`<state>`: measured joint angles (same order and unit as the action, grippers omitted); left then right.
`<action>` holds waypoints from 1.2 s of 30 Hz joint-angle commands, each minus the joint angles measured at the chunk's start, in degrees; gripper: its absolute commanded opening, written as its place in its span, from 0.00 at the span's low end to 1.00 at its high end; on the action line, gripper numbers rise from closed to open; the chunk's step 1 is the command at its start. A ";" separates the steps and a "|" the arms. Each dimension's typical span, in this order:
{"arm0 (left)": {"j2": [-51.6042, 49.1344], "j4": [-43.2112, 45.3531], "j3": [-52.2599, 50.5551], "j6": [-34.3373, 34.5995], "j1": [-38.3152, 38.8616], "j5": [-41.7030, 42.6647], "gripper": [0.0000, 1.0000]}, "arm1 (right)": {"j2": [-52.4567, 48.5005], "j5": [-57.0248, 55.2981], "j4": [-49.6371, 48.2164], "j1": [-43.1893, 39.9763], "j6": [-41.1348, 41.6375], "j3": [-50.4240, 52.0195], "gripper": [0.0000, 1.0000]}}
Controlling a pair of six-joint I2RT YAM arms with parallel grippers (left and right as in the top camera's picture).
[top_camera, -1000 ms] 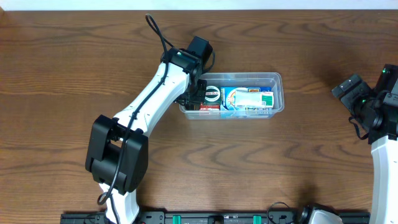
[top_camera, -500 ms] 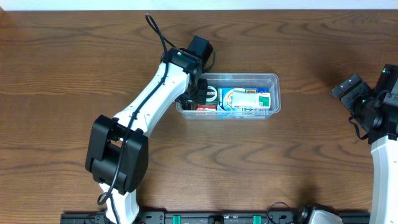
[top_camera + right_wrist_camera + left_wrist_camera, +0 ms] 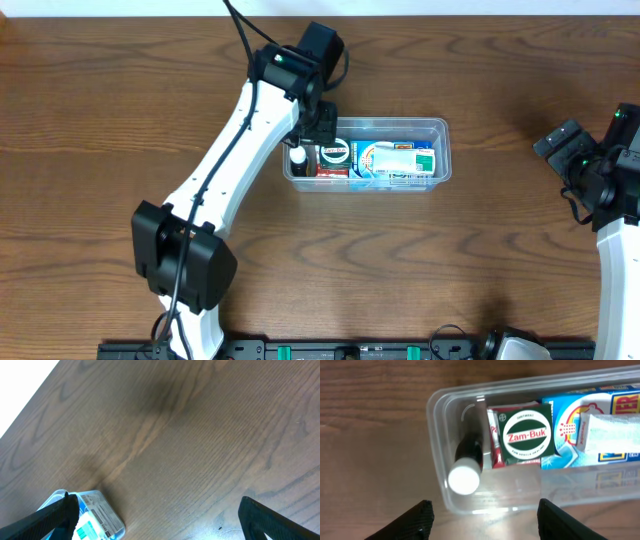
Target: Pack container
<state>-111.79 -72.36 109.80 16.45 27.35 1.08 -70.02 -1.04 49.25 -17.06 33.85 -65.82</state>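
Note:
The clear plastic container sits mid-table and holds a black tube with a white cap, a green Zam-Buk box, a red packet and a blue-and-white box. In the left wrist view the container shows the tube at its left end beside the Zam-Buk box and the blue-and-white box. My left gripper is open and empty, above the container's left end. My right gripper is open and empty at the far right, away from the container.
The wooden table surrounds the container. The arm bases stand at the front edge.
My left gripper has let go of the black tube, which now stands upright in the container's left end, and has lifted up and back. The container slid slightly left earlier. The right arm has not moved.

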 commanded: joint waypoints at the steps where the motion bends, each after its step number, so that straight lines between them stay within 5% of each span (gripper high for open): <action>1: 4.28 -1.64 1.22 -0.35 -1.25 -0.70 0.70 | -0.11 -0.20 0.07 -0.13 -0.70 -0.07 0.99; 6: 12.24 -3.98 1.20 -0.31 -4.02 -2.67 0.72 | -0.11 -0.20 0.07 -0.13 -0.70 -0.07 0.99; 9: 17.97 -7.82 1.16 2.14 -5.73 -7.34 0.95 | -0.11 -0.20 0.07 -0.13 -0.70 -0.07 0.99; 18: 39.26 -14.43 -4.48 8.11 -6.38 -14.05 0.98 | -0.11 -0.22 0.07 -0.13 -0.70 -0.07 0.99; 27: 69.57 -4.74 -37.27 14.34 -6.40 -21.27 0.98 | -0.11 -0.22 0.07 -0.13 -0.70 -0.07 0.99; 36: 90.99 8.46 -62.14 24.30 -6.40 -14.67 0.98 | -0.11 -0.22 0.07 -0.13 -0.70 -0.07 0.99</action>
<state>-23.33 -66.41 50.24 35.94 20.84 -16.75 -70.08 -1.04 49.30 -17.06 33.85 -65.82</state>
